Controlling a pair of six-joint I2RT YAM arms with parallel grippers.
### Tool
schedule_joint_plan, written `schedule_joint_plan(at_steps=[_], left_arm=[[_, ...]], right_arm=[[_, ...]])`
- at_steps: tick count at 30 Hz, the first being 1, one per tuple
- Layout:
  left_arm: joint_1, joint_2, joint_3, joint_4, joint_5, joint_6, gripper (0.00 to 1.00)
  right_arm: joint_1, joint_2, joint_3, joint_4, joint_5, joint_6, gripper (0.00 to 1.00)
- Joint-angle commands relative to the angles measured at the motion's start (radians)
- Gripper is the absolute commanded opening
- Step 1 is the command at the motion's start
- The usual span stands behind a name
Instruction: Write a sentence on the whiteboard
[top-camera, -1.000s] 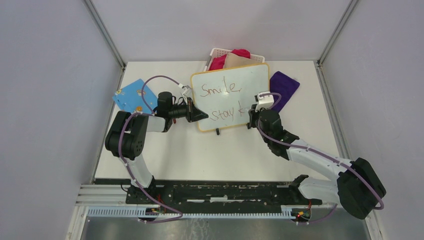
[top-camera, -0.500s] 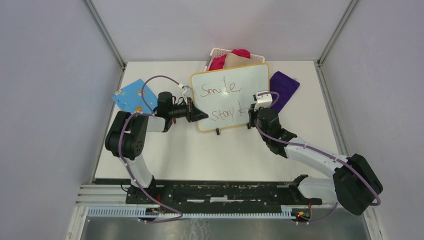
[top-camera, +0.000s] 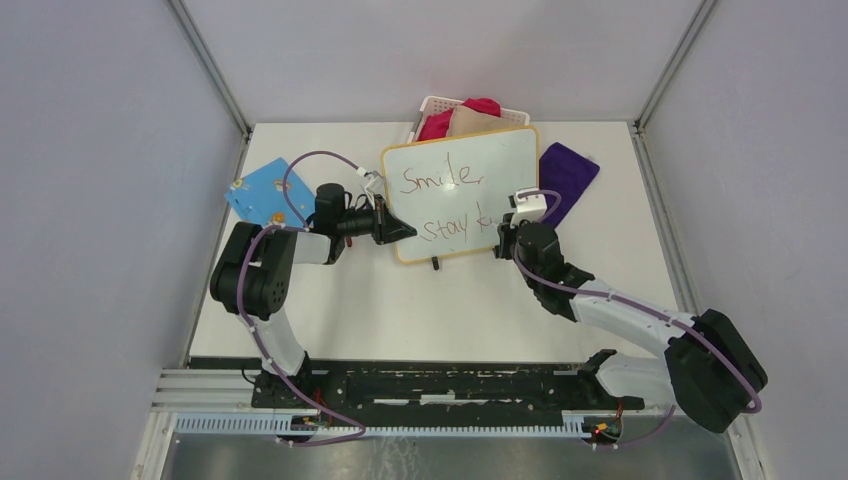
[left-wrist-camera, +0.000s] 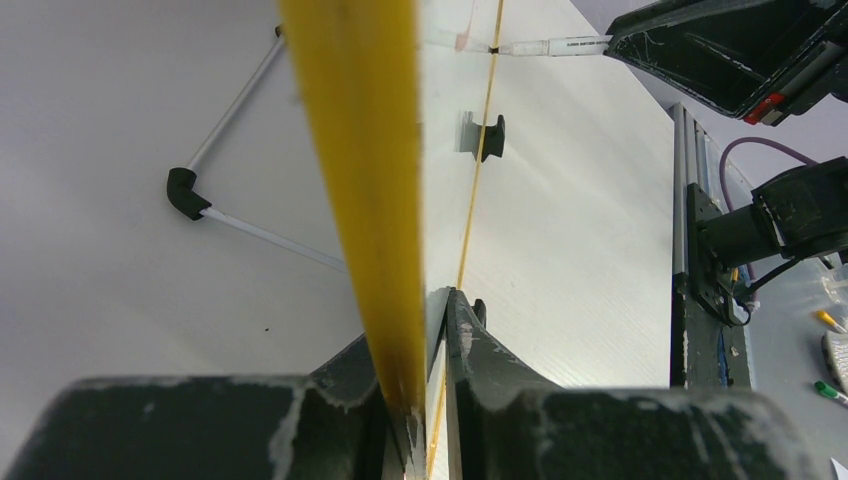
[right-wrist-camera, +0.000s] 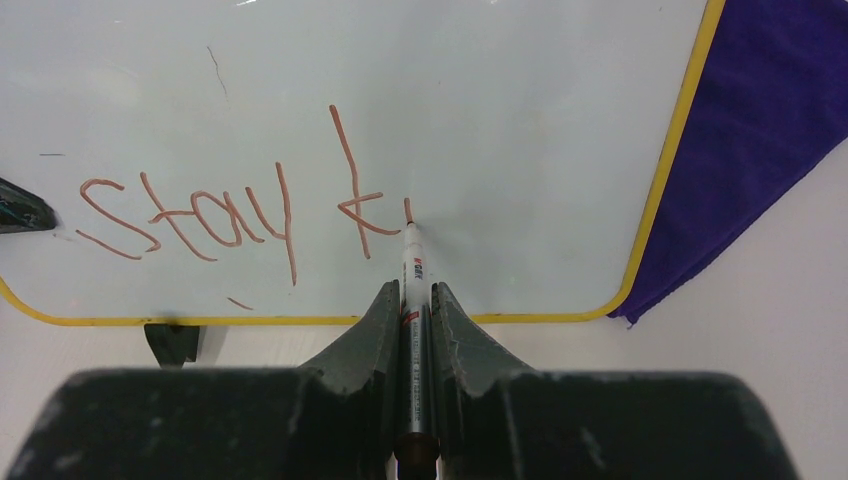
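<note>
Two arms are being reached out from the near edge of the tabletop (top-camera: 440, 300) toward the whiteboard (top-camera: 505, 160). The board is being kept at the far middle, propped on small black feet (right-wrist-camera: 172, 342), with its far edge just in front of a white basket (top-camera: 428, 104).

The left arm (top-camera: 262, 272) is being stretched in from the left. The left jaws are being kept closed on the board's yellow rim, low on its left edge. The right arm (top-camera: 620, 310) is being angled in from the near right, with its wrist being held over the board's lower right part.

A blue board (top-camera: 262, 192) is being left flat at the far left, beside the left arm. A purple cloth (top-camera: 568, 172) is being left just beside the whiteboard's right edge. Whether it is being touched by the rim cannot be told. Red and tan fabric (top-camera: 468, 118) is being carried in the basket.

A marker (right-wrist-camera: 412, 265) is being gripped by the right jaws, which are closed on its barrel. Its tip is being pointed away from the wrist and pressed to the white surface just right of the "k".

The sentence (top-camera: 441, 179) is being shown in thin red strokes on two lines. "Smile," is being shown above and "stay k" below. A short upright stroke is being shown at the marker's tip.
</note>
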Motion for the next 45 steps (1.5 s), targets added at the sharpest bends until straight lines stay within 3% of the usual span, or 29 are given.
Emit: schedule_joint_plan(at_steps=[1,18,45], left_arm=[[-0.030,0.054,-0.020,-0.168,-0.138,0.090,0.02],[-0.030,0.057,-0.018,-0.168,-0.139,0.091,0.02],[-0.030,0.057,-0.017,-0.173,-0.143,0.086,0.02]], right_arm=[[-0.005,-0.011,-0.020,0.018,-0.015,0.014,0.00],[-0.005,-0.113,0.046,-0.022,-0.007,0.004,0.00],[-0.037,-0.028,0.051,0.048,0.030,-0.007,0.00]])
